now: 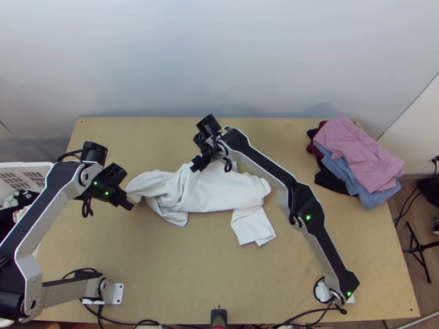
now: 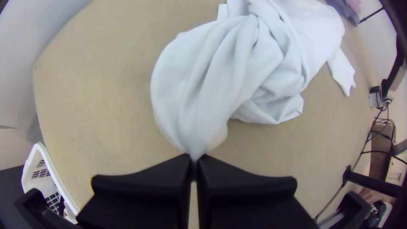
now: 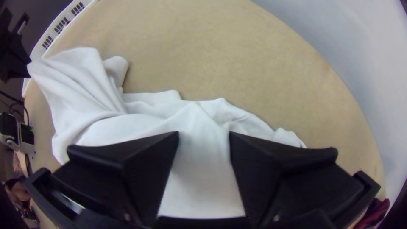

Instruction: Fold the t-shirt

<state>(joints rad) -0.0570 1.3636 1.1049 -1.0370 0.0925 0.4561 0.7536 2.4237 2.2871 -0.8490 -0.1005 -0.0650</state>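
1. Left gripper (image 2: pixel 194 160), fingers pressed together, pinches one gathered end of a white t-shirt (image 1: pixel 217 192).
2. Right gripper (image 3: pixel 204 135), fingers wide apart, hangs over the shirt's middle with nothing gripped; whether it touches cloth, cannot tell.
3. The shirt lies bunched and twisted across the middle of the wooden table (image 1: pixel 164 268), a loose flap (image 1: pixel 253 226) pointing to the near edge. It looks light, limp and hardly fragile, likely to sag between holds; a raised fold would pinch now, two matching corners would spread it better.
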